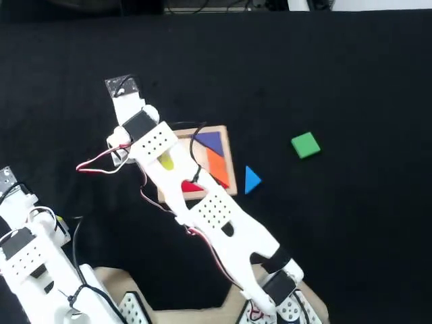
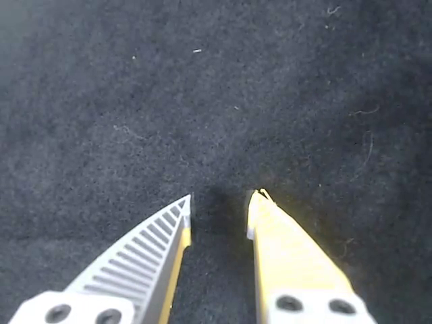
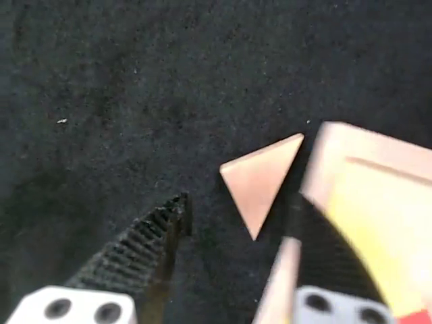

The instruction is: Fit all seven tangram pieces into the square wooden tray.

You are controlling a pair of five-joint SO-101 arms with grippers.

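The square wooden tray lies mid-table, and my right arm crosses over it. Purple, orange, red and yellow pieces show inside it. A blue triangle lies just right of the tray, and a green square sits farther right. My right gripper is beyond the tray's far-left corner. It stands open around a pale pink triangle that lies on the cloth beside the tray's corner. At the near left, my left gripper is open over bare cloth.
Black cloth covers the table. My left arm lies along the near-left edge. A red and white cable hangs off my right arm, left of the tray. Open cloth stretches across the far and right sides.
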